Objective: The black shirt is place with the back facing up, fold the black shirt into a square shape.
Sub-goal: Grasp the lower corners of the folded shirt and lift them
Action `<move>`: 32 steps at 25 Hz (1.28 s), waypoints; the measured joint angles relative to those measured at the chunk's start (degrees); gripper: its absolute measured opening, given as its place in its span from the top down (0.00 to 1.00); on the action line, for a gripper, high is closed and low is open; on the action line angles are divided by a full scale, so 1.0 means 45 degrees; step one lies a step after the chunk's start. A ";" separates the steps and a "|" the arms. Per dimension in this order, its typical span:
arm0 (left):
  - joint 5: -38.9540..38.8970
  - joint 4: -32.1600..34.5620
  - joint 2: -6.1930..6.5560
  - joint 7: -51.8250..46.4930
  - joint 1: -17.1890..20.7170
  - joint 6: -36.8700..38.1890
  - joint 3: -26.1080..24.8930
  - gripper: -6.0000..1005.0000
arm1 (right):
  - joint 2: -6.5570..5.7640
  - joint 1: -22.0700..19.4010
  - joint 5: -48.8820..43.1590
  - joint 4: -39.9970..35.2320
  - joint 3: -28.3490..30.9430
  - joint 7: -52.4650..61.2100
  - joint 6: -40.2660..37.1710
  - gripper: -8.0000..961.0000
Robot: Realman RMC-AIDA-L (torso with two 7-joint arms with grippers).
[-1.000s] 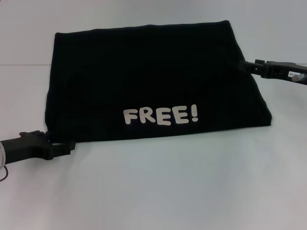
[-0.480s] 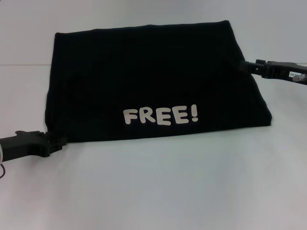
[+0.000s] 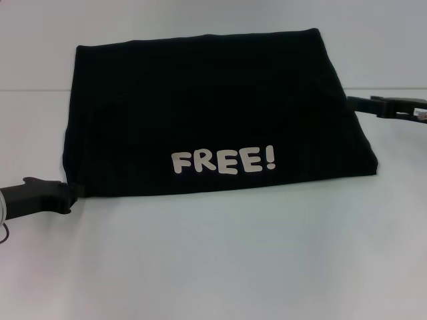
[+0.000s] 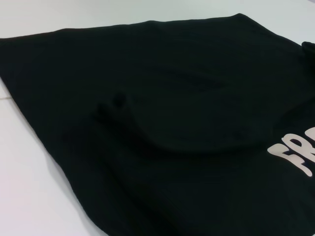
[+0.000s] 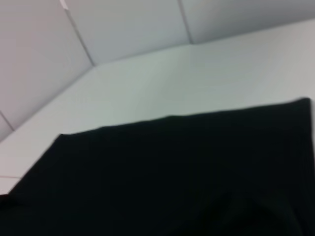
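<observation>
Head view shows the black soft fabric shirt folded square mid-frame on the white table; left gripper lower left, right gripper right edge, finger states unclear.

Cream-white "FREE!" lettering on the near part of the folded black shirt.

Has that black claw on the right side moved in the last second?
Yes. The right gripper has pulled back from the black shirt, off its right edge toward the picture's right side.
</observation>
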 joint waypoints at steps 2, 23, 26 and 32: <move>0.0027 0.0006 0.0010 0.0000 -0.0015 0.0004 0.0015 0.93 | -0.0195 -0.0023 -0.0553 -0.0001 -0.0163 0.0956 0.0077 0.29; 0.0084 0.0003 0.0033 0.0000 -0.0058 0.0102 -0.0007 0.99 | 0.0062 0.0185 -0.3210 0.0298 -0.2077 0.3936 0.0945 0.34; 0.0052 0.0003 0.0033 0.0000 -0.0057 0.0112 -0.0034 0.99 | 0.0168 0.0234 -0.3200 0.0257 -0.2156 0.3876 0.1072 0.35; 0.0023 0.0003 0.0033 -0.0054 -0.0021 0.0130 -0.0056 0.99 | 0.0205 0.0138 -0.3068 0.0194 -0.2072 0.3488 0.1102 0.37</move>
